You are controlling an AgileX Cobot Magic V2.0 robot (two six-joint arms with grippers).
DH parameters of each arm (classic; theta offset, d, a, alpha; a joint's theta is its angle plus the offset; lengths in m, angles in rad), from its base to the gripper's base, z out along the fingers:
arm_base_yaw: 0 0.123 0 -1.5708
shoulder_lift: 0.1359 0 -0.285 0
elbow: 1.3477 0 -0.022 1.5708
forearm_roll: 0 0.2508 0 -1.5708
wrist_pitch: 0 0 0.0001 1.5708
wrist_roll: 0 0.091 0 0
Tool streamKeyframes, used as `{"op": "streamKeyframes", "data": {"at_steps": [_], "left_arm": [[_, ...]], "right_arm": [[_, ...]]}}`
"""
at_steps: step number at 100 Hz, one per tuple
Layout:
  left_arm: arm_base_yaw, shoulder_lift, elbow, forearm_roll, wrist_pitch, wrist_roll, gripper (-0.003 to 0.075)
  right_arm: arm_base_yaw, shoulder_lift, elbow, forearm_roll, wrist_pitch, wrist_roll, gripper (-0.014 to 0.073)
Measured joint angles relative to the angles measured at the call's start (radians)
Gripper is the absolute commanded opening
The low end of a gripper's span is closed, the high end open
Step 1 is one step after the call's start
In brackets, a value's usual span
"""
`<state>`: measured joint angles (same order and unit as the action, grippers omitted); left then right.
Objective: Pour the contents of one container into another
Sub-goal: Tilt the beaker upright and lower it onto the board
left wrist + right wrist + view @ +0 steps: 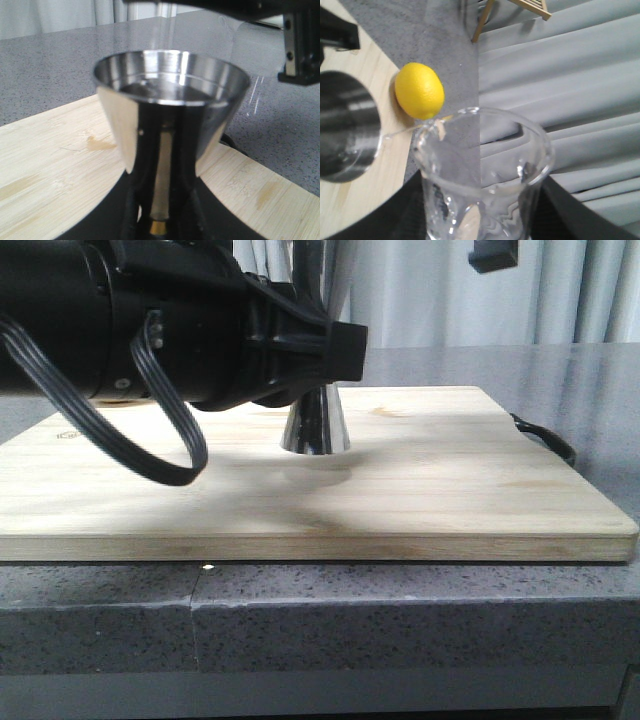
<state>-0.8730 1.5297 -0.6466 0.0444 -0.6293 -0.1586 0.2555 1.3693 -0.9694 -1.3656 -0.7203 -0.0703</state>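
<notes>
The right gripper [485, 220] grips the tilted beaker [485, 170], lip beside the jigger [170, 100] rim (left gripper [160, 220] clamps its waist).

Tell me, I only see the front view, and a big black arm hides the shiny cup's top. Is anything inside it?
Observer: Yes. The left wrist view shows clear liquid in the jigger.
Operator: Where's the glass one?
Observer: The beaker is tilted in the right end effector, its lip toward the jigger.
Operator: Anything else there?
Observer: A lemon sits at the board's edge.
</notes>
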Motion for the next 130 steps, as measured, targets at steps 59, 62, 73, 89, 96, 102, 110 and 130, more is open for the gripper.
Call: {"op": "streamKeyframes", "data": {"at_steps": [59, 62, 73, 89, 96, 102, 110, 130], "left_arm": [[0.0, 0.0, 0.0, 0.0, -0.033, 0.0, -0.0019], [0.0, 0.0, 0.0, 0.0, -0.034, 0.0, -0.0019], [0.0, 0.0, 0.0, 0.0, -0.039, 0.0, -0.0019], [0.017, 0.0, 0.0, 0.006, -0.04, 0.0, -0.0019], [0.039, 0.0, 0.0, 0.006, -0.04, 0.0, -0.0019], [0.056, 0.0, 0.0, 0.006, -0.04, 0.0, -0.0019], [0.074, 0.0, 0.0, 0.006, -0.042, 0.0, -0.0019], [0.11, 0.0, 0.0, 0.008, -0.042, 0.0, -0.0019]], "right_arm": [[-0.026, 0.046, 0.002, 0.524, 0.204, 0.499, 0.0234], [-0.029, 0.059, 0.006, 0.531, 0.204, 0.512, 0.0234], [-0.044, 0.113, 0.035, 0.549, 0.193, 0.531, 0.0234], [-0.061, 0.18, 0.091, 0.582, 0.114, 0.534, 0.0234], [-0.073, 0.204, 0.112, 0.591, 0.076, 0.534, 0.0234], [-0.083, 0.223, 0.125, 0.595, 0.049, 0.536, 0.0234], [-0.085, 0.25, 0.139, 0.596, 0.02, 0.536, 0.0234], [-0.088, 0.316, 0.144, 0.598, -0.055, 0.534, 0.0234]]}}
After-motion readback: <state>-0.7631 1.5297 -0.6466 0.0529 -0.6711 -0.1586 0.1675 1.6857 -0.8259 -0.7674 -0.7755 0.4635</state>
